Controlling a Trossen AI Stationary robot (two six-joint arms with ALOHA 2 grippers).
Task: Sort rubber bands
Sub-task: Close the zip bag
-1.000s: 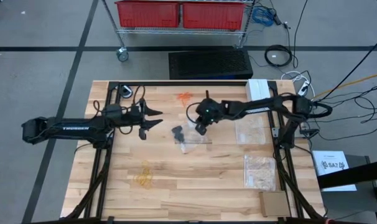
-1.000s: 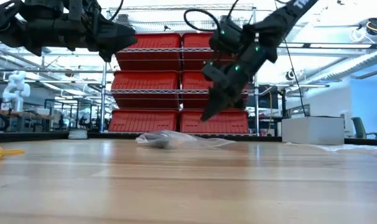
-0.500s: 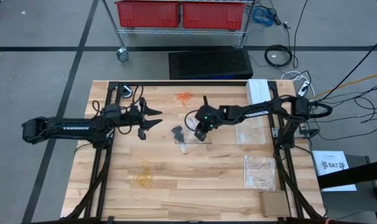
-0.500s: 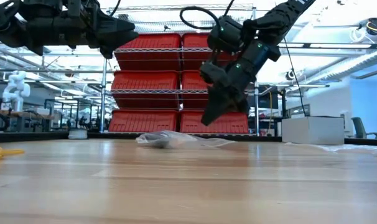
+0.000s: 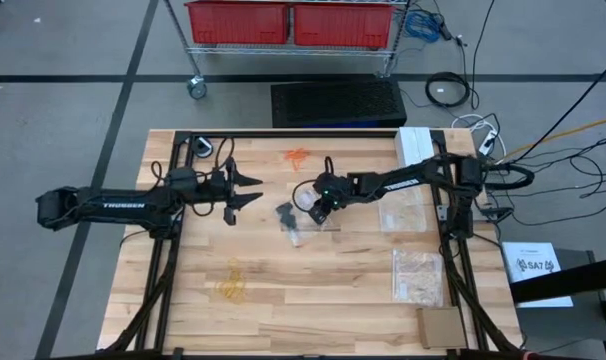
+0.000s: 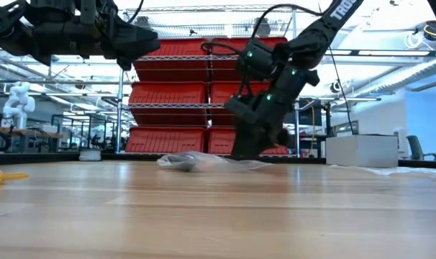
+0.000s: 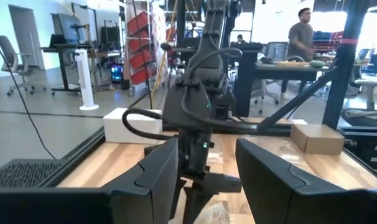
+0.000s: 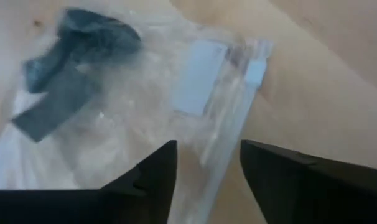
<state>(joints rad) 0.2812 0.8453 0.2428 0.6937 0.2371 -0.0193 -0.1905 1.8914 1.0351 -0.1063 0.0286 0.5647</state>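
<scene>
A clear plastic bag (image 5: 305, 230) lies flat mid-table with a clump of black rubber bands (image 5: 285, 211) at its left end. My right gripper (image 5: 316, 212) slants down over the bag, open. In the right wrist view its fingers straddle the bag's sealed edge (image 8: 226, 118), beyond which lie the black bands (image 8: 76, 50). Loose orange rubber bands (image 5: 296, 155) lie toward the far edge, and pale yellow ones (image 5: 231, 285) toward the near left. My left gripper (image 5: 253, 190) hovers open and level, left of the bag. My right gripper comes slanting down from the table's right side, with its fingertips (image 6: 245, 154) right at the bag (image 6: 203, 161). I cannot tell whether they touch the bag.
Two clear bags (image 5: 408, 212) (image 5: 418, 275) of pale bands lie along the right side. A white box (image 5: 415, 143) stands at the far right corner and a cardboard box (image 5: 438, 326) at the near right. Bare wood lies between the yellow bands and the bag.
My right gripper has sunk toward the bag and shifted a little toward the table's near edge, rolling somewhat. Its fingers, shut a second ago, have opened. The bag and the bands have stayed in place.
</scene>
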